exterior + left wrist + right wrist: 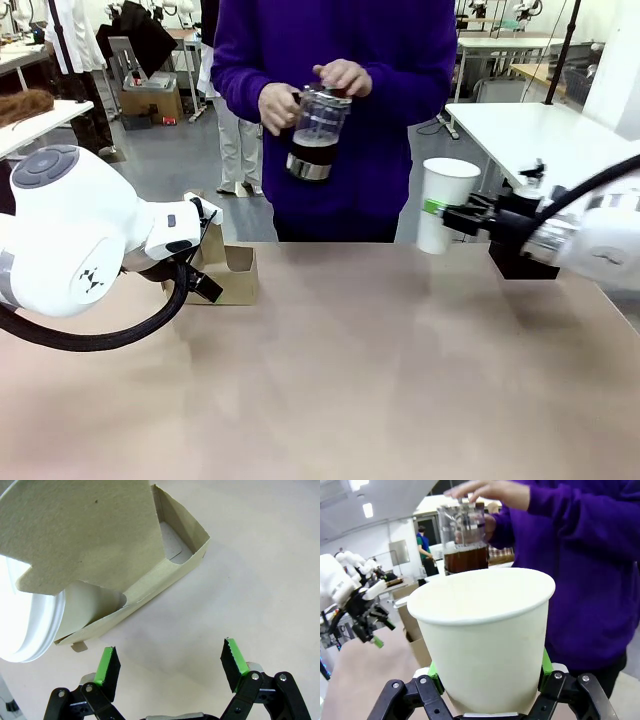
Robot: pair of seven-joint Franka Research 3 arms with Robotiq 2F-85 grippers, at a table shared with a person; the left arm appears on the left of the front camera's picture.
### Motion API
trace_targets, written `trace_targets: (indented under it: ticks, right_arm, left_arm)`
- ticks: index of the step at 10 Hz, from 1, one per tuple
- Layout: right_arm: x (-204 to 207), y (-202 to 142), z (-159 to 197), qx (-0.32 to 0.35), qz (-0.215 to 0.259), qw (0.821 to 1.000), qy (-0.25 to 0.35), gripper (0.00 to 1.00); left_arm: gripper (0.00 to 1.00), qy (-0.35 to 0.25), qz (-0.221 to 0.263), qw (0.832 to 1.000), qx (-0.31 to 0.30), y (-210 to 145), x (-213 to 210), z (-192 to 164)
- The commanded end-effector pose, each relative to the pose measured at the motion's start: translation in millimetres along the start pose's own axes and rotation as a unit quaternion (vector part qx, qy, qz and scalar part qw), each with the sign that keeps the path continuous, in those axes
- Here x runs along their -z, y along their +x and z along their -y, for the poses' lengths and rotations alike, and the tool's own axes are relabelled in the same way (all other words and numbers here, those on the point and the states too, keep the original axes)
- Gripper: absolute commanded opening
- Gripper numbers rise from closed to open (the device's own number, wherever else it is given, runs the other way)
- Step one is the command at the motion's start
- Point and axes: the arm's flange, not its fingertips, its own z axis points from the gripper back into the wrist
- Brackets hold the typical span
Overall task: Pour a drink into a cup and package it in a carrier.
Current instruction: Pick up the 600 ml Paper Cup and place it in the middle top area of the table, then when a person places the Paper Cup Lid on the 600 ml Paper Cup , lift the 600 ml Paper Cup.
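Jaws of the left gripper (169, 652) stand wide open and empty just above the counter (380, 360), close beside the brown carrier (238, 278) near its left end. At centre, a person's hand (343, 75) rests on the top of the glass jug (318, 130), with the dark drink (312, 152) filling its lower part. To the right, the right gripper (487, 680) has its jaws clamped on the white cup (447, 195), which is upright, lidless and raised off the counter. The pour appears about to begin. It likely calls for the cup to be held level under the spout.
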Motion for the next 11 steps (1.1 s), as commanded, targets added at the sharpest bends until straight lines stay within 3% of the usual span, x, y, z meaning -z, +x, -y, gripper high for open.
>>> trace_targets:
  ticks: [1,4,8,9,11]
  right_arm:
    - [46.2,-15.6,26.6,0.0,-0.002,1.0,-0.028,0.8]
    - [69.8,-43.6,40.1,-0.001,-0.012,0.999,-0.034,0.8]
    - [57.8,-46.7,64.2,-0.027,-0.035,0.998,-0.033,0.8]
    - [61.8,-53.7,52.4,0.003,-0.02,0.999,-0.025,0.8]
    - [61.8,-53.7,52.4,0.003,-0.02,0.999,-0.025,0.8]
  left_arm:
    - [1.0,0.0,0.0,1.0,0.0,-0.1,-0.3,0.0]
    - [1.0,0.0,0.0,1.0,0.0,-0.1,-0.3,0.0]
    - [1.0,0.0,0.0,1.0,0.0,-0.1,-0.3,0.0]
    - [1.0,0.0,0.0,1.0,0.0,-0.1,-0.3,0.0]
    - [1.0,0.0,0.0,1.0,0.0,-0.1,-0.3,0.0]
